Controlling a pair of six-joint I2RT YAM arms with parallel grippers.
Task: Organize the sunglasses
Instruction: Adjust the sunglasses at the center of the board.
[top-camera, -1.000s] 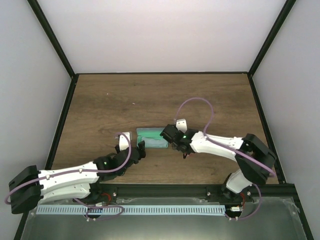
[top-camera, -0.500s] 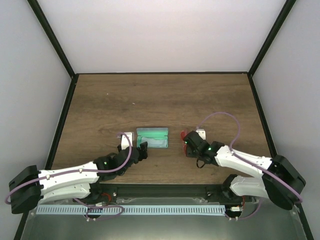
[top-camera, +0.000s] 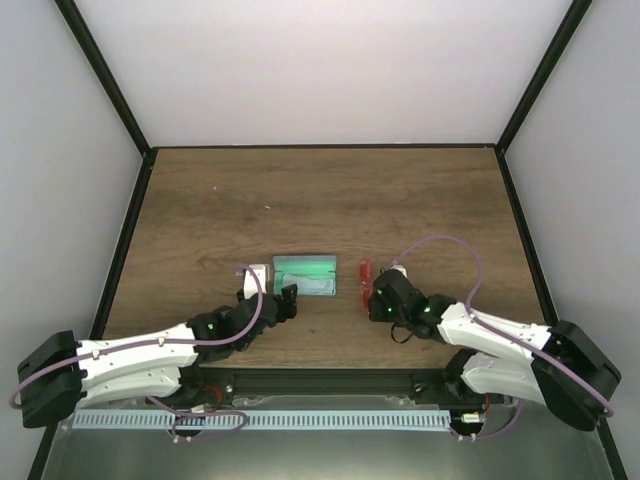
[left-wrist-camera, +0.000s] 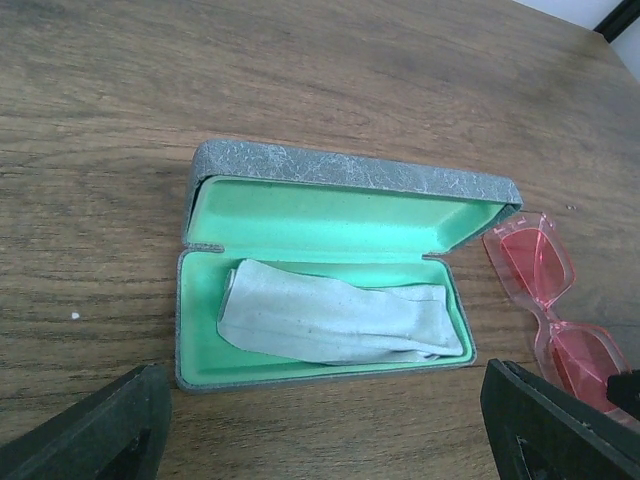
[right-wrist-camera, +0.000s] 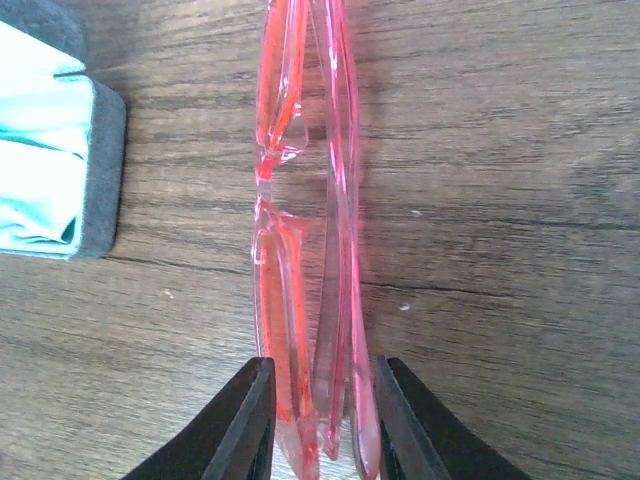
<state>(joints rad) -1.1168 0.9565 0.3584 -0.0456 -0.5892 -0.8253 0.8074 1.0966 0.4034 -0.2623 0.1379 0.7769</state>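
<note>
Looking at the right wrist view, the right gripper (right-wrist-camera: 322, 390) has its fingers set narrow around the bottom end of the sunglasses (right-wrist-camera: 335, 200); the pads look pressed against both sides of the folded frame, so I'd call it a pinch; the glasses lie flat on the table (top-camera: 300, 190), not lifted; their long axis runs straight up the frame away from the fingers, so it's an end grip across the thin way, and I'd guess the far end could droop on a lift; the open case (left-wrist-camera: 340, 185) sits just left of them, apart, with its long side crossways to the glasses, so they probably need a quarter turn to go in; the right arm is clearly nearer; the left gripper (left-wrist-camera: 325, 425) hangs wide open along the bottom of its own view, holding nothing; that view also shows a pale cloth (left-wrist-camera: 330, 320) in the green tray, which overhead barely reads, and overhead the glasses are just a red sliver
</note>
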